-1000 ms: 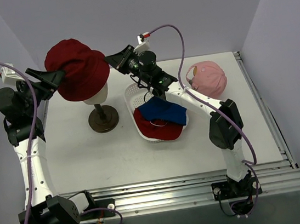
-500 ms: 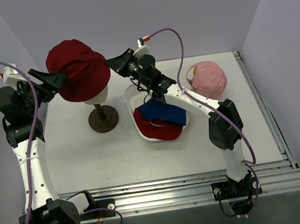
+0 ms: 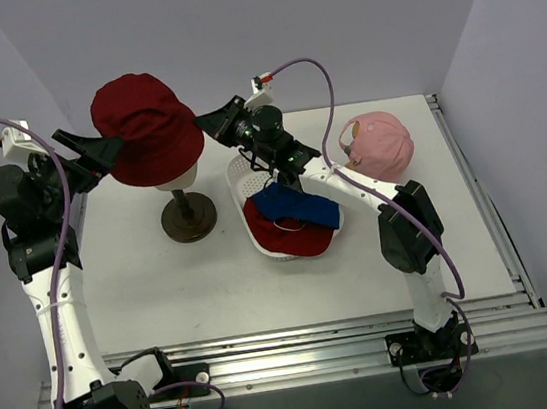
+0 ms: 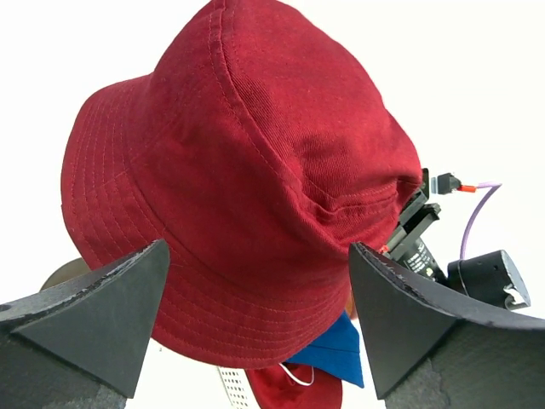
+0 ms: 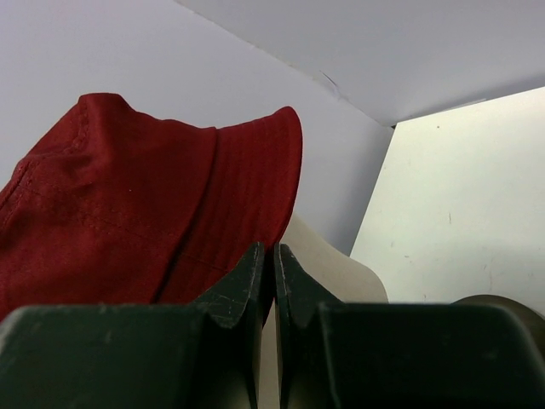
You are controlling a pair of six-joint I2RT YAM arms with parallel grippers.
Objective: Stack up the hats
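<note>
Worktop (image 3: pixel 264 286): white, pale-walled.
Dark red bucket hat (image 3: pixel 147 125): seated on mannequin head (image 3: pixel 178 180).
Left tool (image 3: pixel 110 150): spread, held either side of the brim.
Right tool (image 5: pixel 272 256): closed on the hat's brim.

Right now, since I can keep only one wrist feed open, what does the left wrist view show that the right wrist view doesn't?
Only the left wrist view: the left claw open wide, facing the dark red bucket hat, with part of the blue hat and red cap below it. Only the right wrist view: the right claw shut, and the cream mannequin head showing under the brim. Both: the dark red bucket hat.
</note>
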